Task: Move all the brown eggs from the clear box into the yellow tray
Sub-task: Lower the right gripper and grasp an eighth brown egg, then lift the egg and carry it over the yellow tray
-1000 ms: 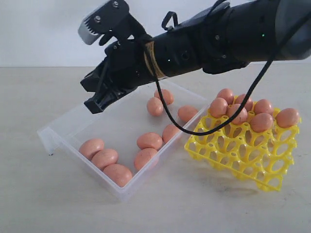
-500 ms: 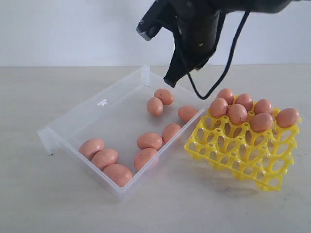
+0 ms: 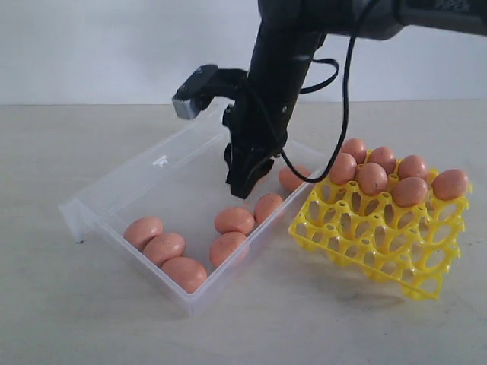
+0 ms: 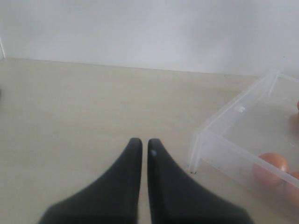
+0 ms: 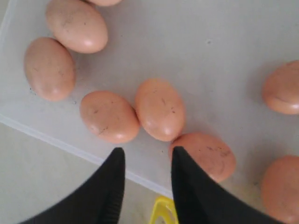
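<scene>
Your work surface is a pale beige table, matte and plain, meeting a bare white wall at the back. No other furnishing shows in any view.

The clear box lies on the table left of centre, turned at an angle. Seven brown eggs show on its floor: three in the near corner, the rest toward the right wall (the arm may hide others). The yellow tray sits just beside the box's right side, and seven eggs fill cells along its far edge.

Your right gripper hangs point-down above the box, over the eggs near the right wall. Its jaws stand partly apart with nothing between them, and both tips are still well above the eggs.

Your left gripper hovers over bare table outside the box's left corner. Its fingers are drawn together to a thin slit and hold nothing.
</scene>
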